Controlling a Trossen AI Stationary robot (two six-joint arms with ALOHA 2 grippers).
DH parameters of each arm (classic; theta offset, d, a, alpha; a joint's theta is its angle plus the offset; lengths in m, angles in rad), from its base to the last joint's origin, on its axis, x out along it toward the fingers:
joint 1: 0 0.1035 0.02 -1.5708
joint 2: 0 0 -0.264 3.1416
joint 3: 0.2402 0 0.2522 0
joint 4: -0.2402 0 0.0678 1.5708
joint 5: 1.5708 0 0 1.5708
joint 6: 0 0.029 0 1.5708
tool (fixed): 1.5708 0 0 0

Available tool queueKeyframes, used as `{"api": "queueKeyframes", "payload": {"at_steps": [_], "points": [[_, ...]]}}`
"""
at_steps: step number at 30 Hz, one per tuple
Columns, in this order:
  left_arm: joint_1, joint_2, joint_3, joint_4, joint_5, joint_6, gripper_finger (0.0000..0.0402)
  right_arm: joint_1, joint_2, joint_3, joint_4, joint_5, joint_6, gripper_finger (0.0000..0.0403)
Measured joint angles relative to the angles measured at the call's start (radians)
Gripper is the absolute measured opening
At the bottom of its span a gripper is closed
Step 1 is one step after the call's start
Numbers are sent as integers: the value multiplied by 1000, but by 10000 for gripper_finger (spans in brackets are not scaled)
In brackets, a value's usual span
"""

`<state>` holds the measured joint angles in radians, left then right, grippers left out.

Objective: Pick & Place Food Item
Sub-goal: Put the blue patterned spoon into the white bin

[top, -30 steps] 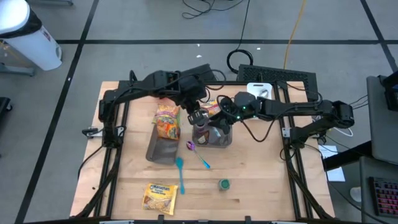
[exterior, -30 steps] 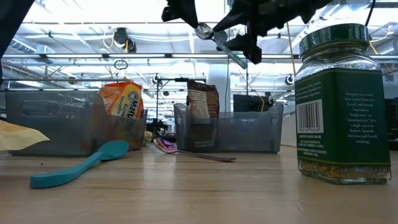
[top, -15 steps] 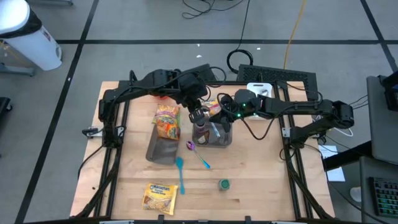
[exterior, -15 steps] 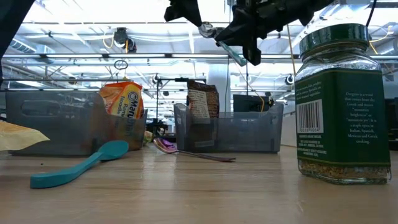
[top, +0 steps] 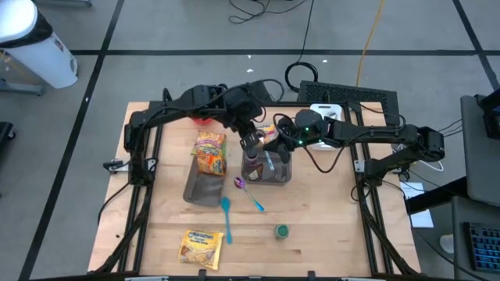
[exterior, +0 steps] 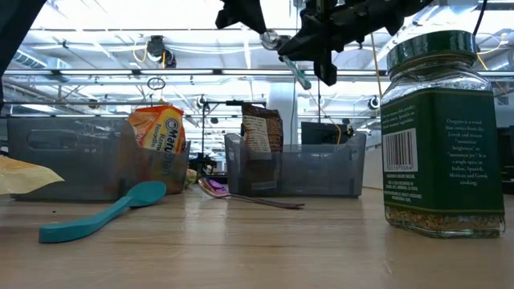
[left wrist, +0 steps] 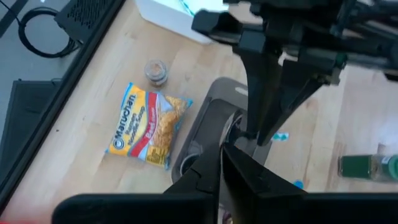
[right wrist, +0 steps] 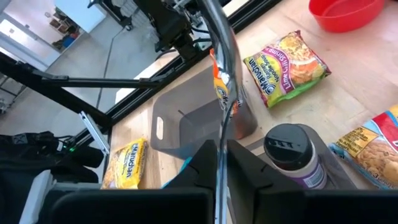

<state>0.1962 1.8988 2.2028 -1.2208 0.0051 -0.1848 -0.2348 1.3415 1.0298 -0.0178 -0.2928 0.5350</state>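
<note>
We found both grippers meeting over the right-hand grey bin (top: 275, 176) at the centre of the high view, and neither was on food. The right gripper (top: 280, 148) was clenched on a slim utensil (exterior: 292, 67) with a metal shaft and a teal end, held slanted in the air. The left gripper (top: 250, 144) sat just beside it with its fingers pressed together. We could not tell whether it also gripped the utensil.

The task's things, the noodle packets, all lay off to the sides. The nearest one (top: 269, 133) lay just above the grippers in the frame, between the two arms, so we judged either arm could reach it once freed. Left of the grippers, a lime-chili packet (right wrist: 289, 62) lay flat, and below it another packet (top: 209, 162) stood on edge in the left-hand grey bin (top: 201, 191), its long axis running up and down the frame on the left arm's side. A fourth packet (top: 199, 244) lay well apart at lower left.

We counted four packets, two bins and four utensils, including a teal spoon (top: 226, 215) and a purple-tipped spoon (top: 250, 195) on the table. There was also a green jar (top: 281, 231), a dark-lidded jar (right wrist: 291, 152) in the right bin and a red bowl (right wrist: 345, 12).
</note>
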Motion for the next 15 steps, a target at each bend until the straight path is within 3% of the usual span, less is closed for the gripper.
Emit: {"api": "queueKeyframes", "payload": {"at_steps": [8, 15], "points": [[48, 0, 0, 70, 118, 32, 52, 0, -39, -2, 6, 1, -6, 5], [87, 0, 0, 161, 168, 65, 111, -33, -90, -1, -25, 3, -24, 0]]}}
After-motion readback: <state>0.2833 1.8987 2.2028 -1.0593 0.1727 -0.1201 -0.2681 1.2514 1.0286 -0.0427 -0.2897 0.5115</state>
